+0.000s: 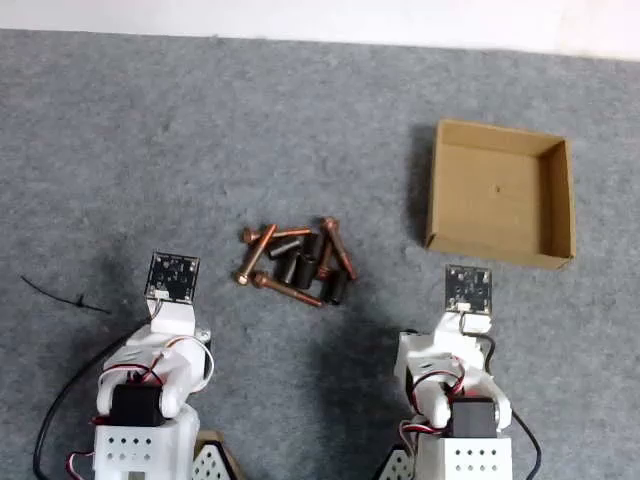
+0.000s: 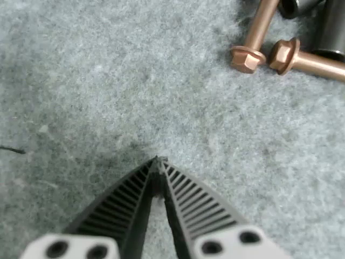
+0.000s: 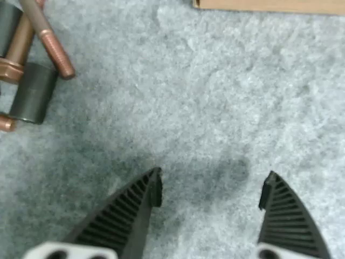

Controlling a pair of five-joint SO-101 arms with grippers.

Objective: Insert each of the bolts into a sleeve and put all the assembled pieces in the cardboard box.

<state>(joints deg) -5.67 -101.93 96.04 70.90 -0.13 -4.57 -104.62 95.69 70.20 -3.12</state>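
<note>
The left tool (image 2: pixel 158 164), tips pinched together and empty, sits just left of the heap of copper bolts (image 1: pixel 257 253) and dark sleeves (image 1: pixel 289 268) on the grey table (image 1: pixel 150 150). The right tool (image 3: pixel 210 186), spread wide, sits just right of the heap, with the cardboard box (image 1: pixel 490 195) farther right.

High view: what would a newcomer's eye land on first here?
Most likely the heap of copper bolts and dark sleeves lying jumbled in the middle of the grey mat. Next comes the open cardboard box, farther back on the right side. In the wrist views, the left tool is shut a little short of the heap, while the right tool stands wide open over bare mat.
</note>
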